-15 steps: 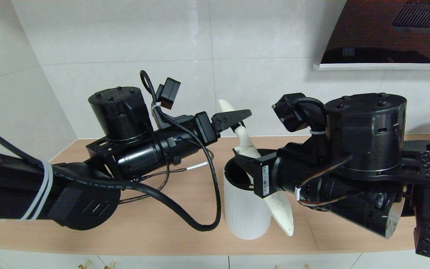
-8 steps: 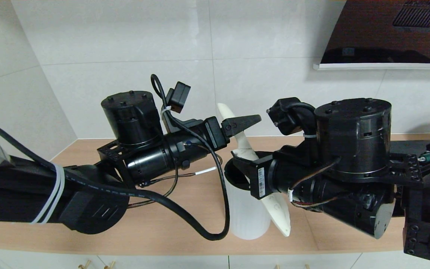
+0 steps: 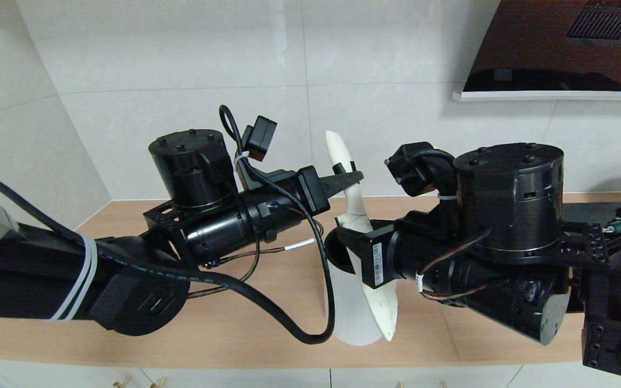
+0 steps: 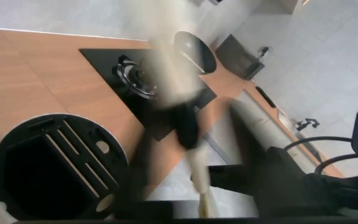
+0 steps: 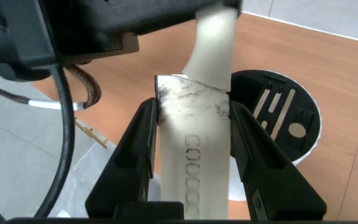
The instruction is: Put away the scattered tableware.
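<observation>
While both arms meet over the wooden bench [image 3: 267, 302], the head view shows the job mid-way for this one piece. A cream utensil [image 3: 340, 153] stands nearly upright in the air. The left tool [image 3: 345, 180] is closed on its thin upper stem, and the right tool [image 3: 361, 237] is clamped around its broader middle. Its wide lower end hangs in front of the white utensil holder [image 3: 345, 323], outside the rim, so it is not yet stowed.

From the left wrist, the holder's slotted black insert [image 4: 55, 165] lies open on the bench, with nothing visibly standing in it. The utensil is a pale smear above it, and a black hob [image 4: 135, 74] sits farther along.

From the right wrist, the two jaws press flat against both edges of the utensil's embossed wide section, with the holder's mouth just beyond.

Judging by this, the piece needs tipping over the rim, lowering into a slot and releasing. Whether other tableware remains scattered cannot be told.
</observation>
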